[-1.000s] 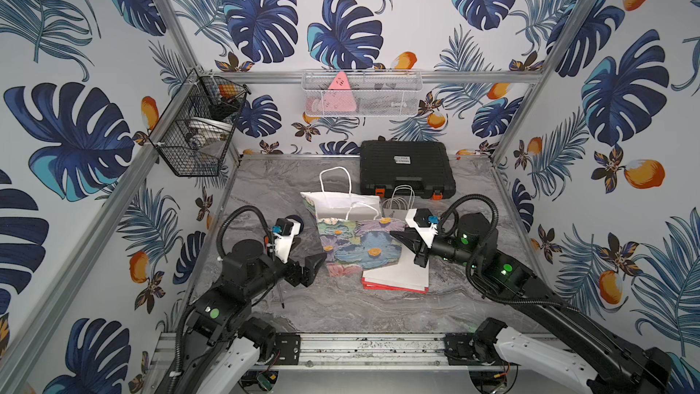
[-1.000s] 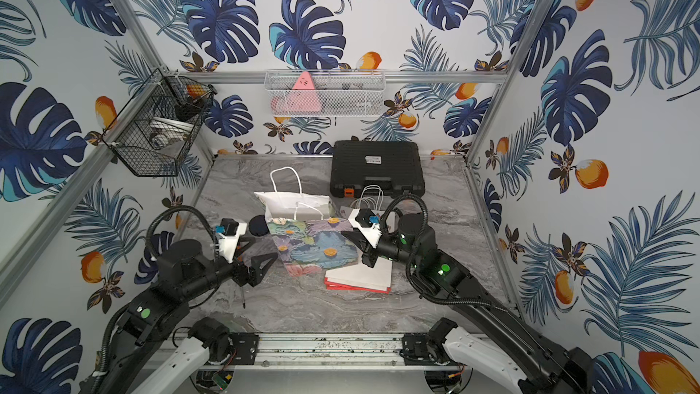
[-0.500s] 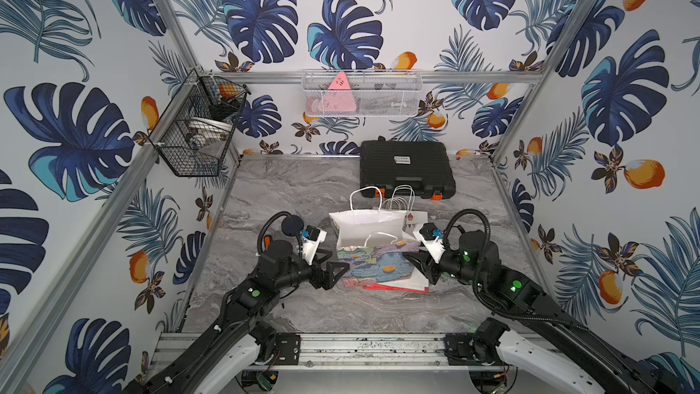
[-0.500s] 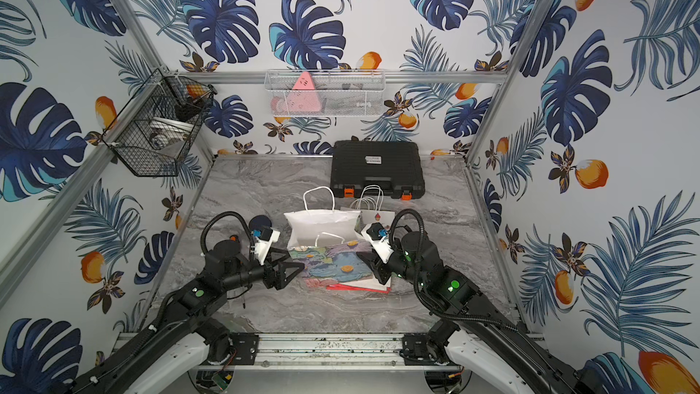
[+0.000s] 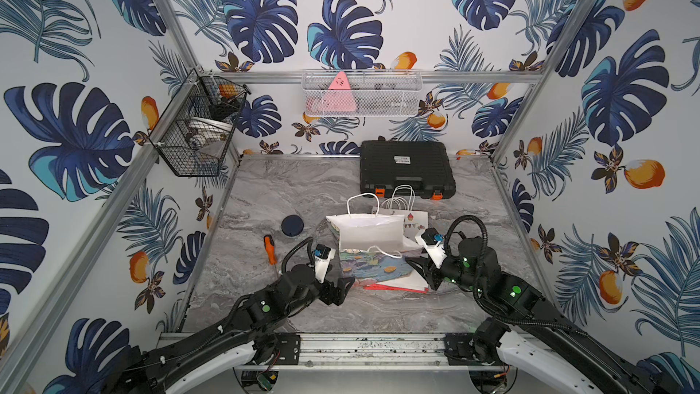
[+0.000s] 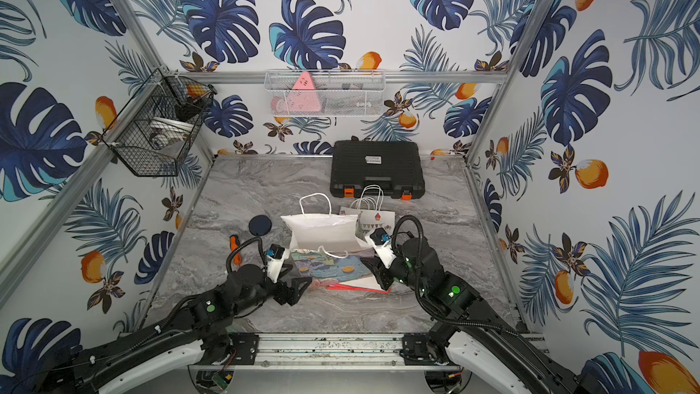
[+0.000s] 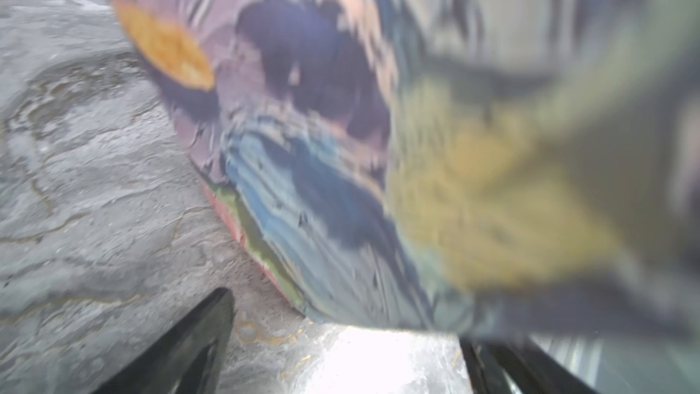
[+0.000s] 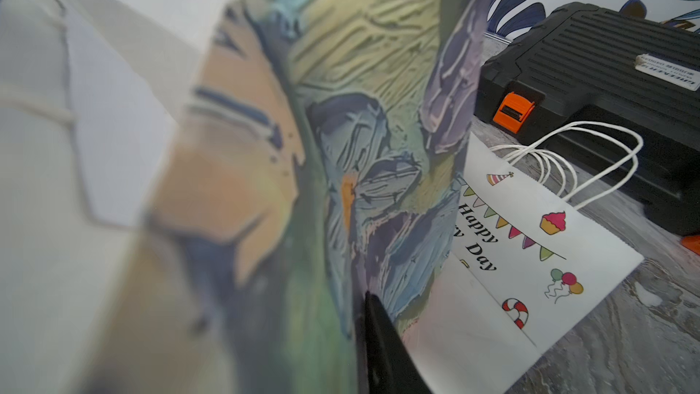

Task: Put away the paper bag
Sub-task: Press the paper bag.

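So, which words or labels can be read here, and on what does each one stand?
"Happy" and "Day": printed on the white birthday bag, right wrist view; the letters before "Day" are mostly covered.
White label on the black case: too blurred to read.
No other text is legible.

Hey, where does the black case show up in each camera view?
A top view: case against the back wall, right of centre.
A top view: case against the back wall, again right of centre.
Left wrist: not in it; the painted bag fills the picture.
Right wrist: case behind the bags.
Landmark: the birthday bag lying just in front of it.
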### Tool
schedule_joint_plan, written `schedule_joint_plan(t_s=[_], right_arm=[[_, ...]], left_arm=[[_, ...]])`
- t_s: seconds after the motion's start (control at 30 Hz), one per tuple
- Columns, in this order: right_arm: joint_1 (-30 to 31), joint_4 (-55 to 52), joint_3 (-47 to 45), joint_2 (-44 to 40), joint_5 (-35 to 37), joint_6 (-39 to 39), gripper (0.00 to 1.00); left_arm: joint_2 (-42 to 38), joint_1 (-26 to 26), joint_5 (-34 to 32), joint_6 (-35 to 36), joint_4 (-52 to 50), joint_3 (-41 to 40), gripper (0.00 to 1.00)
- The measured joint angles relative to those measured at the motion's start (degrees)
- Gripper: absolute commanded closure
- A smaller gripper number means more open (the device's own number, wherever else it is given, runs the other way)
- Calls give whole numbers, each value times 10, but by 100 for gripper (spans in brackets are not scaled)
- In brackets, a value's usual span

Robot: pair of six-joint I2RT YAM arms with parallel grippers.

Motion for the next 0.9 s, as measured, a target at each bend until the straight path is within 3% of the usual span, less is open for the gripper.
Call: schedule_joint_plan(t_s=[0.13,0.3,0.6,0.73,0.9], right_arm=[[0,4,0,9,-8,0,75],[0,8,5,19,-27,0,75],[-1,5,13,19,-46,-3,73],[-1,4,14,33,-53,-3,73],[-1,4,14,39,-59,-3,74]], left_arm=[[14,-3,-16,-14,23,-34,1],[116,-4,-11,-15,104,-48,6],[272,-5,12,23,346,-73,28],[294,-5,41,49,433,-88,38],[288,-4,77,69,471,-90,51]])
